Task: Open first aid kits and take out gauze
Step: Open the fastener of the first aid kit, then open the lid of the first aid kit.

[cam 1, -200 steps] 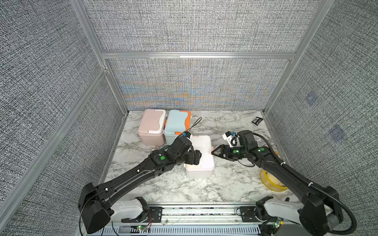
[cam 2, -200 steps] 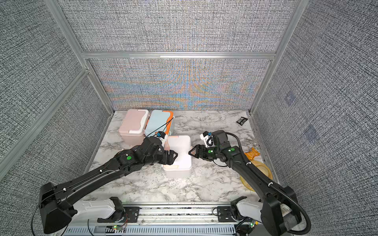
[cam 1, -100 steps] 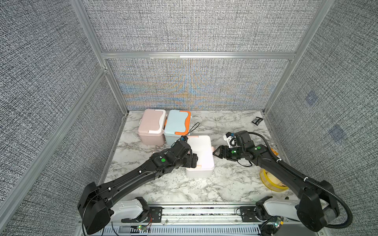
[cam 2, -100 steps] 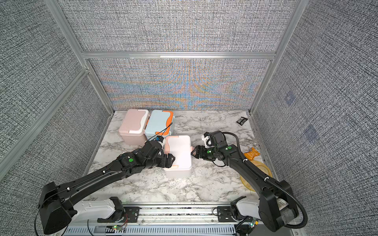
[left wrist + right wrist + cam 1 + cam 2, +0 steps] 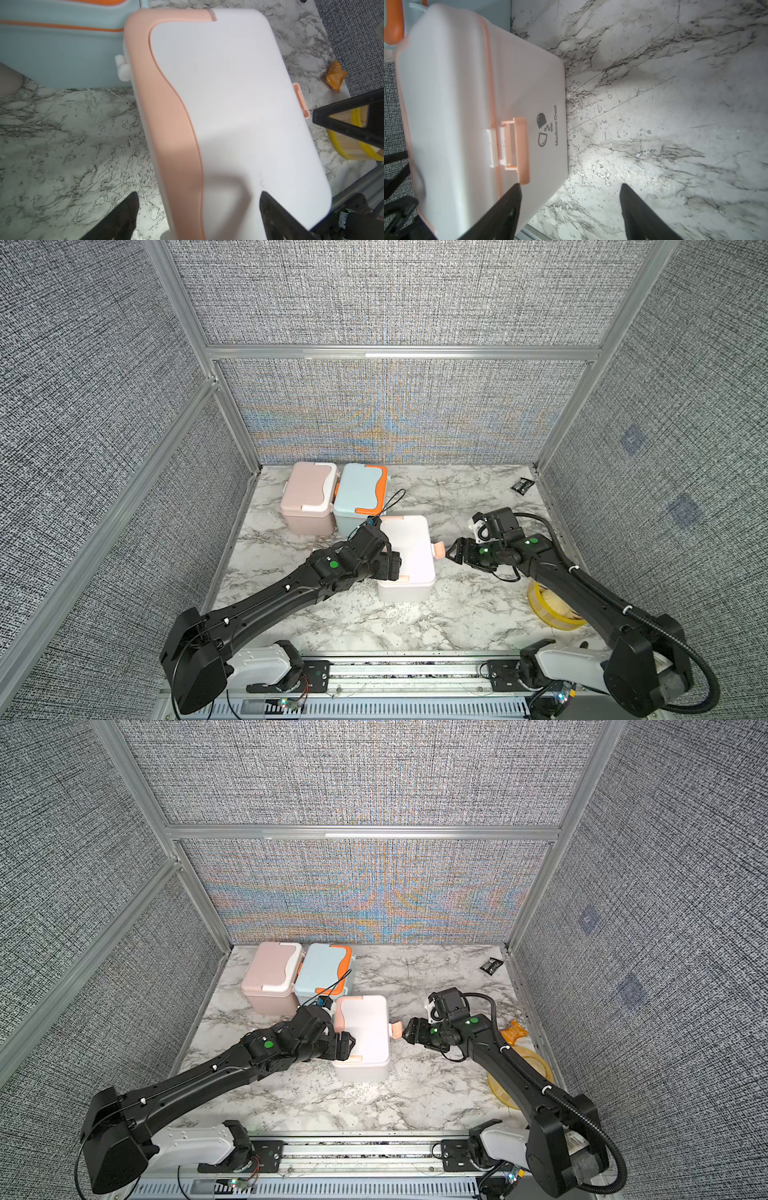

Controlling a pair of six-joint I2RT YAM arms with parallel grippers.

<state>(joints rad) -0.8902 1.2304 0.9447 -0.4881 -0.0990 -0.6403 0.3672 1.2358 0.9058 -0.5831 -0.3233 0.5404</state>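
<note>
- White plastic trimmed in peach: the white-and-peach kit (image 5: 409, 547) is sitting lid-shut near the middle of the marble table (image 5: 457, 614), its peach latch (image 5: 438, 549) facing the right arm
- The right gripper (image 5: 453, 551) is hovering just beside that latch with its fingers (image 5: 506, 207) spread apart and holding nothing; in the right wrist view, 1 fingertip is lying right at the latch's end
- The left gripper (image 5: 392, 568) is reaching over the kit's opposite, handle side with its fingers (image 5: 122, 214) also apart, 1 over the lid and 1 off the box's edge, clamping nothing
- The pink kit (image 5: 307, 497) and the blue kit (image 5: 359, 493) are standing side by side at the back left, both lids down
- No gauze is showing anywhere; it is presumably lying inside the 3 closed kits
- The step in hand appears to be unlatching the 1st kit; the next move is calling for the lid to be lifted, now that the latch is flipped outward, while the left gripper is steadying the light box against sliding
</note>
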